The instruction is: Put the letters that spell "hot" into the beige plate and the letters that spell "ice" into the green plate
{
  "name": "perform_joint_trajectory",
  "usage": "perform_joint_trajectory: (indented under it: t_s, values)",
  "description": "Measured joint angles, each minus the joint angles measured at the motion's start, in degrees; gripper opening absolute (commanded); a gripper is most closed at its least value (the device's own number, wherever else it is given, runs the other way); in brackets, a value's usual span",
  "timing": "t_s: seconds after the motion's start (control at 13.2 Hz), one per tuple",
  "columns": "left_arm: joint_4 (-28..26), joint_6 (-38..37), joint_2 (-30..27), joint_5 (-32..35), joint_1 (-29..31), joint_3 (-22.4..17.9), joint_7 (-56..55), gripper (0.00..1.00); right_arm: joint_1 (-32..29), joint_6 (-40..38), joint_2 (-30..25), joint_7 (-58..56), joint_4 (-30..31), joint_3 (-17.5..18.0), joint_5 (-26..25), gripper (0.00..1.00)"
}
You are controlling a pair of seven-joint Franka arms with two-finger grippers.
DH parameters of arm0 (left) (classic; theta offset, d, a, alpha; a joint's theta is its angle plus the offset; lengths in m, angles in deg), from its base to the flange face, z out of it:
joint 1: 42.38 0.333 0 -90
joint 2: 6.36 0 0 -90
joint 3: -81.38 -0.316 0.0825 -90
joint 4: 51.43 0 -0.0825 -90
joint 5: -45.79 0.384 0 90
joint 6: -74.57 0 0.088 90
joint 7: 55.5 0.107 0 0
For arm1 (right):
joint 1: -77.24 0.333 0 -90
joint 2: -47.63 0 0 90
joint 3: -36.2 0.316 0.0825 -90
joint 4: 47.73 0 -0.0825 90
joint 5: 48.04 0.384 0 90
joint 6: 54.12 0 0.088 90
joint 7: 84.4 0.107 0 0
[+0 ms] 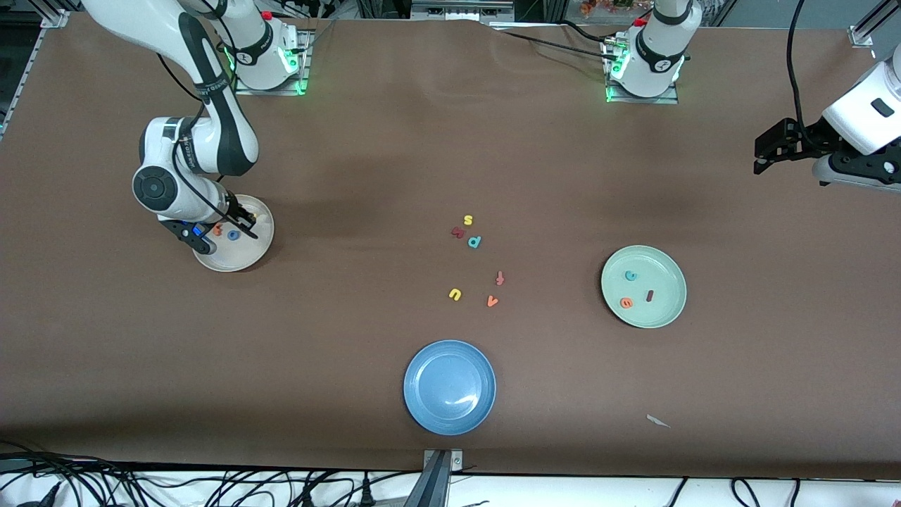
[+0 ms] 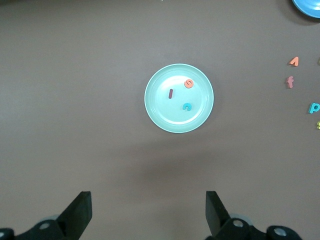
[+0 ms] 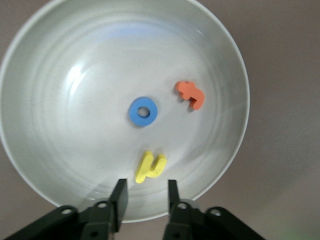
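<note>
1. The right gripper (image 3: 144, 192) is hanging low over the beige plate (image 1: 239, 262) at the right arm's end of the table. Its fingers are standing a small way apart with nothing between them, and the yellow h (image 3: 150, 167) is lying on the plate just clear of the tips. To me this reads as the drop-off of the last "hot" letter.

2. The blue o (image 3: 143, 111) and orange t (image 3: 190, 94) are sitting in that plate too, all three apart from each other, none on the rim.

3. To finish cleanly, I'd be going straight up, not sideways. The fingertips are right beside the h, and foam this light probably drags or flips out if a pad brushes it. No need to spread the fingers wider either.

4. The green plate (image 1: 669, 312), toward the left arm's end, is already holding the dark red i (image 2: 170, 93), teal c (image 2: 186, 106) and orange e (image 2: 188, 83), so both words look done.

5. The left gripper (image 2: 149, 212) is waiting up high near its end of the table, fingers wide apart and empty, looking down on the green plate.

6. Leftovers to stay away from: yellow u (image 1: 455, 294), orange v (image 1: 492, 301), teal p (image 1: 474, 241), the redder f-shaped letter (image 1: 500, 278) mid-table, and the blue plate (image 1: 449, 386) nearer the front camera.
</note>
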State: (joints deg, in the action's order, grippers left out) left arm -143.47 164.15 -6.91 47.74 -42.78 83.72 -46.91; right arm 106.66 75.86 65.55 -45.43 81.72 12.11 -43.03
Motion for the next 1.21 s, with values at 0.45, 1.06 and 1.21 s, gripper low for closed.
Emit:
perform_joint_trajectory:
  t_s: [0.45,1.06,1.21]
  values:
    - [0.0,0.0,0.0,0.0,0.0,0.0,0.0,1.00,0.0,-9.9,-4.9,-9.9,-10.3,-1.8,0.0,0.99]
    - [0.0,0.0,0.0,0.0,0.0,0.1,0.0,1.00,0.0,-30.4,-6.2,-33.7,-34.8,-5.2,-1.9,0.99]
    - [0.0,0.0,0.0,0.0,0.0,0.1,0.0,1.00,-0.1,-32.3,-6.2,-34.9,-38.5,-5.5,-2.7,0.99]
